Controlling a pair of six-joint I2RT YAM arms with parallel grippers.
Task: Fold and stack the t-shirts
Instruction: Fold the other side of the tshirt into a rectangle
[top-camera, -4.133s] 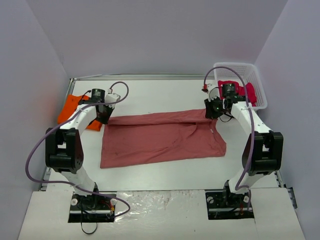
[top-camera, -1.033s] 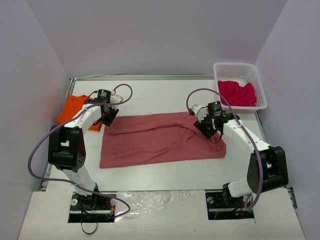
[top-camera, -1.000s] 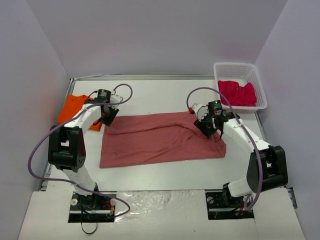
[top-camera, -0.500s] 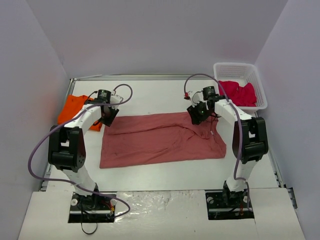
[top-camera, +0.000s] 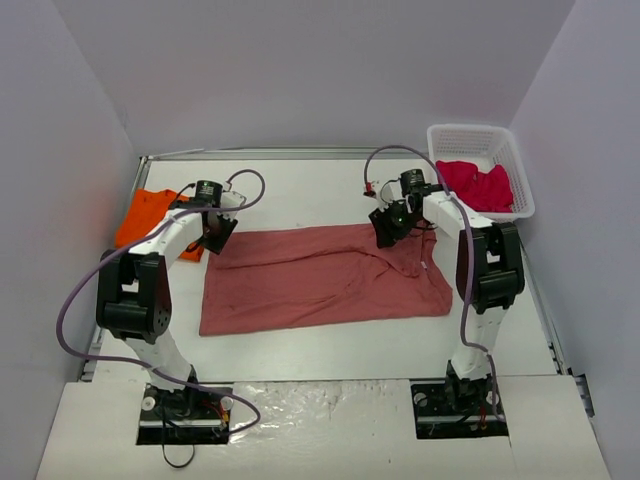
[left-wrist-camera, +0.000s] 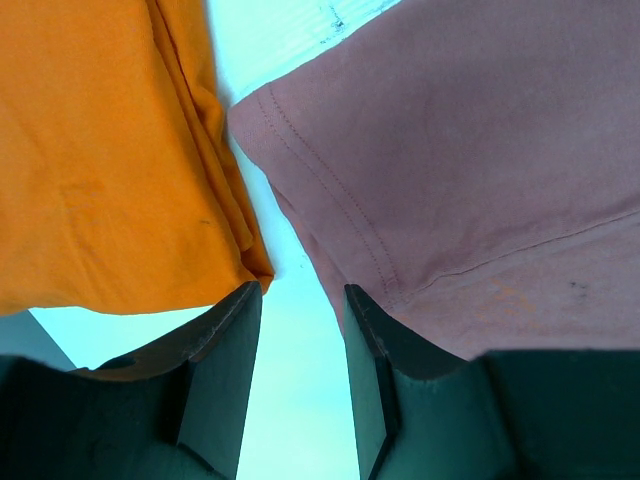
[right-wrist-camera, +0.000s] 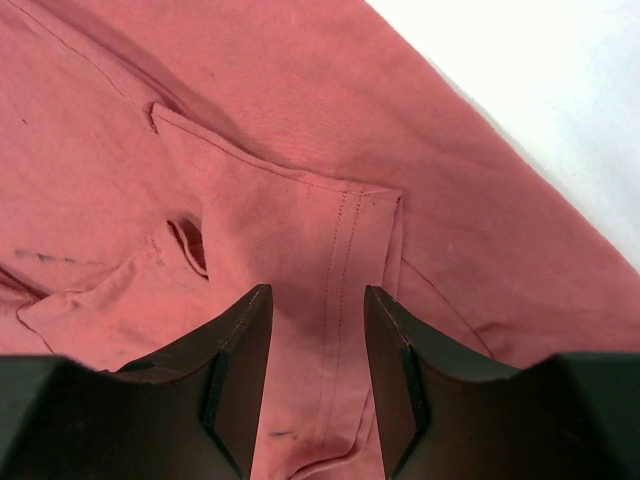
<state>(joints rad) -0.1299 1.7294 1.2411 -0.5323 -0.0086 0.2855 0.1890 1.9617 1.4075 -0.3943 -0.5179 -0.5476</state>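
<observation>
Three plain lilac-grey walls (top-camera: 300, 70) box in a white table (top-camera: 300, 190), with both arm bases bolted at its near edge. One white slatted basket (top-camera: 470, 129) stands in the far right corner, and the crimson tee (top-camera: 478, 187) lies bunched inside it. The red tee (top-camera: 320, 280) is spread flat across the middle of the table, long side running left to right, its right end rumpled. The orange tee (top-camera: 145, 212) lies at the table's left edge, just beside the red tee's far left corner.

The left gripper (top-camera: 213, 240) hangs low over that corner. In the wrist view its fingers (left-wrist-camera: 215, 370) are parted and hold nothing; bare table shows between them, orange cloth to one side and the red hem to the other. The right gripper (top-camera: 385, 232) sits over the red tee's far edge, near its right end. Its fingers (right-wrist-camera: 235, 370) are likewise spread apart with nothing between them, above a folded-over sleeve flap.
</observation>
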